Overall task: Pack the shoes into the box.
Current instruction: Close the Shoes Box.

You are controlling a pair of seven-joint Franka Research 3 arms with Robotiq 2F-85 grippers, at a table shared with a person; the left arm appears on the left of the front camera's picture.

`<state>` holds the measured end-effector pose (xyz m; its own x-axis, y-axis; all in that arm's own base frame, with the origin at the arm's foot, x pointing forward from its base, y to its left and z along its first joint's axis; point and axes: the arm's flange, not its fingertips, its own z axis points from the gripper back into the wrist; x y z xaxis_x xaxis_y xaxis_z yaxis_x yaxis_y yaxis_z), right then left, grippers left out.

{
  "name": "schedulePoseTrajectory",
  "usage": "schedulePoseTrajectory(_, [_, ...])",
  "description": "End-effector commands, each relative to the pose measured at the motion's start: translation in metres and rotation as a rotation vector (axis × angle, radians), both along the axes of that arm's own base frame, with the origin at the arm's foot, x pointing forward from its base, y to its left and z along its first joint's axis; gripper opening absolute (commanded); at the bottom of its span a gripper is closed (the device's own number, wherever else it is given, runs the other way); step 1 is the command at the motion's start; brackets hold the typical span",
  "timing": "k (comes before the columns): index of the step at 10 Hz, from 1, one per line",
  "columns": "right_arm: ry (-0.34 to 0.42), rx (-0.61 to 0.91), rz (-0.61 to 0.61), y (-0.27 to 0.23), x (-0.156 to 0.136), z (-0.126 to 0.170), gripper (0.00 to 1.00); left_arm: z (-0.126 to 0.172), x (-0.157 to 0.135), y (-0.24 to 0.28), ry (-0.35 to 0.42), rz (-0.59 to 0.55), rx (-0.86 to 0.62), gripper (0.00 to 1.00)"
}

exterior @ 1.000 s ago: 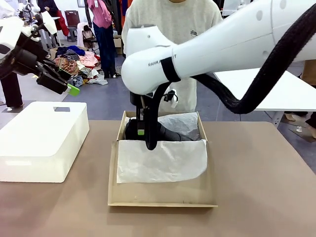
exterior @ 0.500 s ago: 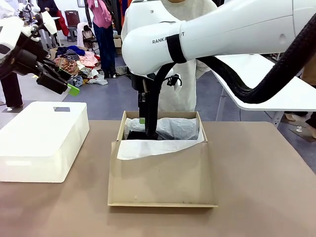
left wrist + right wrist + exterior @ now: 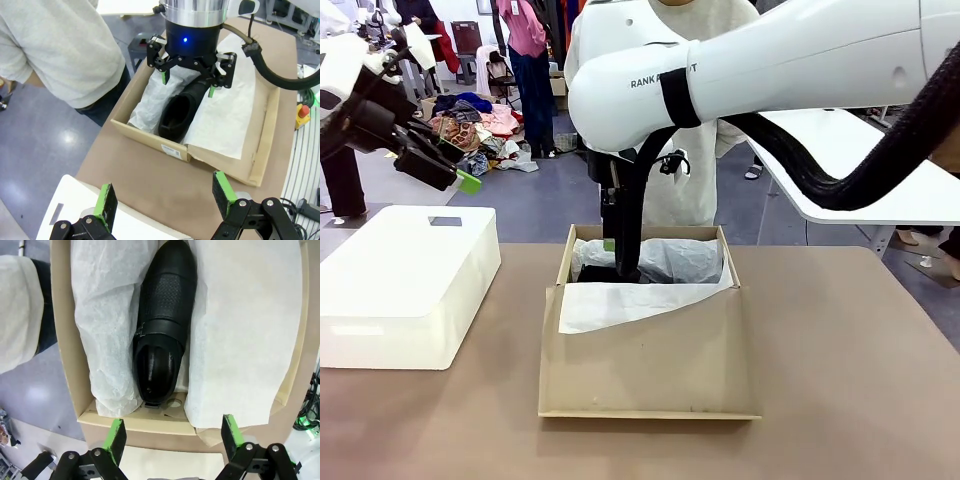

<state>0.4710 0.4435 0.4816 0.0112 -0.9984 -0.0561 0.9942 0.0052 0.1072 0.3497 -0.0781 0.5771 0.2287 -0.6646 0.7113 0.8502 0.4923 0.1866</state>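
The brown cardboard box sits mid-table, its flap lid open toward me with white tissue draped over it. One black shoe lies lengthwise in the box between folds of tissue, buckle strap up. It also shows in the left wrist view as the shoe in the box. A tissue-covered mound lies beside it, and I cannot tell what is under it. My right gripper hangs open just above the shoe, holding nothing. My left gripper is open, high at the far left.
A white plastic bin stands left of the box. A person in a grey sweater stands at the table's far side, close behind the box. A white table is behind on the right. Bare tabletop lies right of the box.
A second ago my right gripper was lower in the box at the shoe, and it has risen since. From the front, less tissue shows on the flap and the shoe is mostly hidden. The left arm is still.
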Motion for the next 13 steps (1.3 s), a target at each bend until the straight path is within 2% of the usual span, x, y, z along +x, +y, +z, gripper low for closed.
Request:
schedulePoseTrajectory(1, [0.006, -0.003, 0.007, 0.002, 0.001, -0.002, 1.0, -0.001, 0.001, 0.001, -0.005, -0.021, -0.011, 1.0])
schedulePoseTrajectory(3, [0.002, -0.002, 0.001, 0.001, 0.001, -0.002, 1.0, -0.001, 0.001, 0.001, -0.005, -0.021, -0.011, 1.0])
schedulePoseTrajectory(5, [-0.037, -0.071, 0.156, -0.036, -0.003, 0.015, 1.0, -0.001, 0.001, 0.001, -0.005, -0.021, -0.011, 1.0])
schedulePoseTrajectory(8, [-0.003, -0.161, 0.408, -0.086, -0.004, 0.036, 1.0, -0.001, 0.001, 0.001, -0.005, -0.021, -0.011, 1.0])
schedulePoseTrajectory(10, [0.033, -0.211, 0.699, -0.123, -0.006, 0.042, 1.0, -0.001, 0.001, 0.001, -0.005, -0.021, -0.011, 1.0])
schedulePoseTrajectory(13, [0.008, -0.241, 1.083, -0.174, -0.009, 0.046, 1.0, -0.001, 0.001, 0.001, -0.005, -0.021, -0.011, 1.0])
